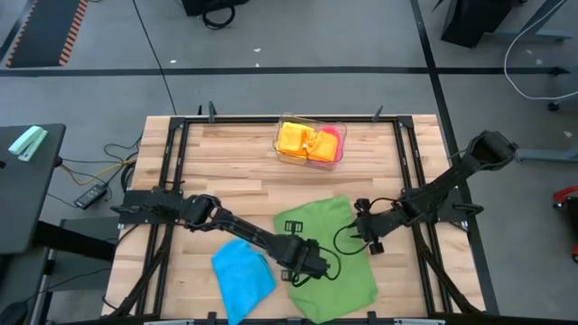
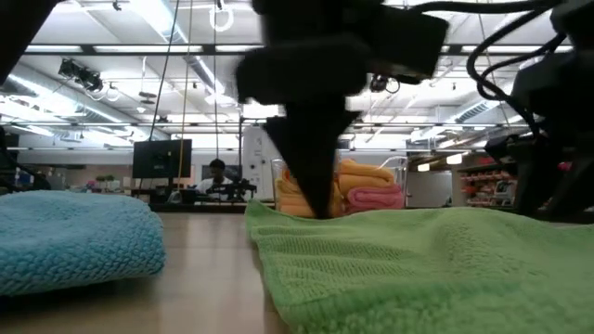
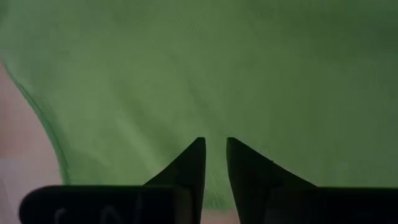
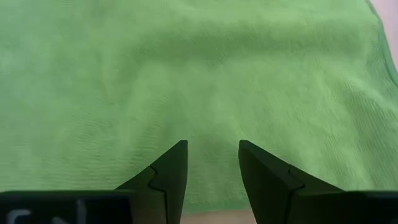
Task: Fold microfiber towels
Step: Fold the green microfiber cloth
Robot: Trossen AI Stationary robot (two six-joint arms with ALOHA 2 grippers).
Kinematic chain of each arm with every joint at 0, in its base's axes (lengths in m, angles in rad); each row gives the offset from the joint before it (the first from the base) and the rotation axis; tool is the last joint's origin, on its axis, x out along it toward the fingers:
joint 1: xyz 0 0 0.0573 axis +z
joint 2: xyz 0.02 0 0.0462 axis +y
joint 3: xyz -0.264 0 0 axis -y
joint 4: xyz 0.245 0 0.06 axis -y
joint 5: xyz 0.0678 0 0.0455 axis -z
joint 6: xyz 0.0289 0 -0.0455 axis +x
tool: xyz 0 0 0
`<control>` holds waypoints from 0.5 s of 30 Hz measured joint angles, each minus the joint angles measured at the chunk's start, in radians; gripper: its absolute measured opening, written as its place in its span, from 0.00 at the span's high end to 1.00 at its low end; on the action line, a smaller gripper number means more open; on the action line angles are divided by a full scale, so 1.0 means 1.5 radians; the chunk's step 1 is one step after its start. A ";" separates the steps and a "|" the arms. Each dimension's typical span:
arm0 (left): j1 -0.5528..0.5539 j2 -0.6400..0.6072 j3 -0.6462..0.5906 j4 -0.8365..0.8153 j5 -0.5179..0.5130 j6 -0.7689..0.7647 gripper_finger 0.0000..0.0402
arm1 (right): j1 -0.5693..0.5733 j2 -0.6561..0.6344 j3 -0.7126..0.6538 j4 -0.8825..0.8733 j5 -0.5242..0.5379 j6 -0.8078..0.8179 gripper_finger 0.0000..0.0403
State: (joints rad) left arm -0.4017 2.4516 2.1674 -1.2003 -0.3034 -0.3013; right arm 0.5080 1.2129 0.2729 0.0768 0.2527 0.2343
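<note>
item: green towel (image 1: 330,257), flat; left gripper (image 1: 302,271) narrowly parted at its edge, right gripper (image 1: 358,230) parted wider opposite; pinch single layer, lift evenly.

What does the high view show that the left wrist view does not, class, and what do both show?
Only the high view shows the blue towel, the clear tray of folded towels and the right gripper. Only the left wrist view shows the narrow gap between the left gripper fingertips above the cloth. Both show the green towel, the wooden table and the left gripper.
</note>
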 joint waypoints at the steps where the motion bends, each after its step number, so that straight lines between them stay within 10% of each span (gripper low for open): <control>1: 0.003 0.000 -0.001 0.014 -0.007 0.004 0.82 | -0.003 0.000 -0.004 0.000 0.000 0.000 0.62; 15: 0.008 0.000 -0.002 -0.010 -0.008 0.006 0.83 | -0.027 -0.003 -0.021 -0.075 0.009 0.090 0.62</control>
State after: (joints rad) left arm -0.3900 2.4516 2.1647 -1.2153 -0.3153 -0.2919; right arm 0.4669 1.2091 0.2420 -0.0358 0.2668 0.3688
